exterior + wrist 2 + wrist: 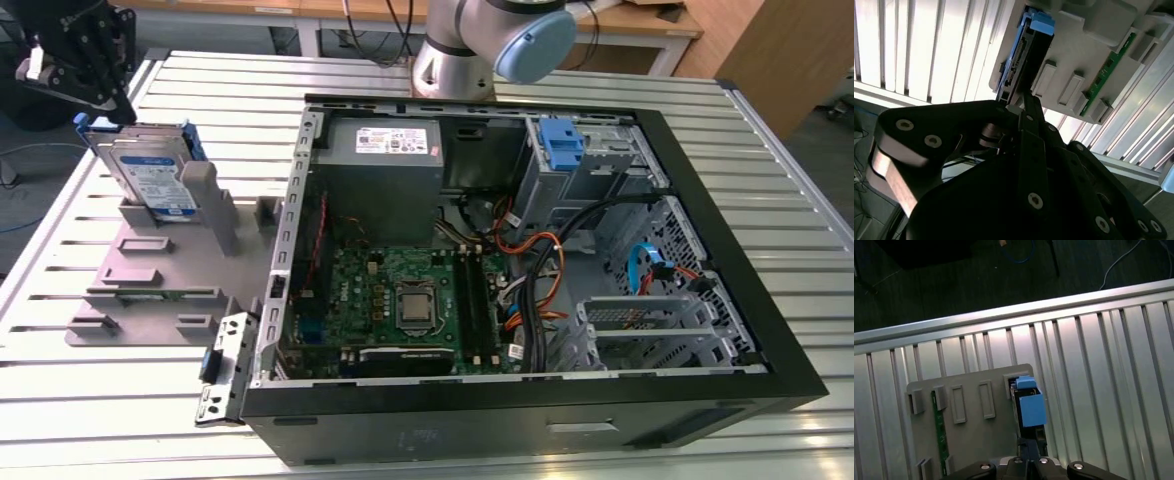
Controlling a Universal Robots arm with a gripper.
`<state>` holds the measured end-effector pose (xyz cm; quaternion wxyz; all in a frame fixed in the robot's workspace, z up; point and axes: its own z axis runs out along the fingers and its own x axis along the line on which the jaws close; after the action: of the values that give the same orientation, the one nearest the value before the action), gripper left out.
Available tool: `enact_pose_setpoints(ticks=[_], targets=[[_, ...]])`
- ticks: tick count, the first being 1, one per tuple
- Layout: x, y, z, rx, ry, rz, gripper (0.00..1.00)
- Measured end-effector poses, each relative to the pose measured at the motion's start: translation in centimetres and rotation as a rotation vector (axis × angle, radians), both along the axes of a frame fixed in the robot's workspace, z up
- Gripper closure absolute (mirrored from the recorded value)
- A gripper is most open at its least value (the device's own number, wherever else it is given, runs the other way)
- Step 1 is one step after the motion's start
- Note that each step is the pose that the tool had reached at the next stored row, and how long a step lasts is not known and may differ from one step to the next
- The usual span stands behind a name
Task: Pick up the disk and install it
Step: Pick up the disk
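Disk (147,172) stands upright in the grey holder (160,262) on the slatted worktop (94,410), to the exterior view's left of the open PC case (767,330). It has a white label with a blue strip, but I can't read the print. Gripper (120,108) is right at its top edge, and I can't tell if the jaws are clamping it.

The disk (144,172) hides its lower edge in the grey holder (147,272) (robot arm (461,60) cropped above).
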<state>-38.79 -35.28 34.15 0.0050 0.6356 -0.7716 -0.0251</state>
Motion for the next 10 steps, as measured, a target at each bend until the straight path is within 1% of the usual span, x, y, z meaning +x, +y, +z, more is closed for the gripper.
enact_pose_setpoints(ticks=[2, 3, 4, 5, 6, 8, 9, 10], targets=[[0.00, -0.01, 0.00, 0.0001, -0.0001, 0.000, 0.89], [0.00, -0.02, 0.00, 0.0023, 0.0001, 0.000, 0.89], [0.00, -0.02, 0.00, 0.0072, -0.0001, 0.000, 0.89], [0.00, -0.01, -0.01, 0.0138, -0.0001, 0.000, 0.89], [0.00, -0.01, 0.00, 0.0223, 0.0000, 0.000, 0.89], [0.00, -0.02, 0.00, 0.0448, 0.0000, 0.000, 0.89], [0.00, -0.02, 0.00, 0.0507, 0.0000, 0.000, 0.89], [0.00, -0.02, 0.00, 0.0512, -0.0001, 0.000, 0.89]])
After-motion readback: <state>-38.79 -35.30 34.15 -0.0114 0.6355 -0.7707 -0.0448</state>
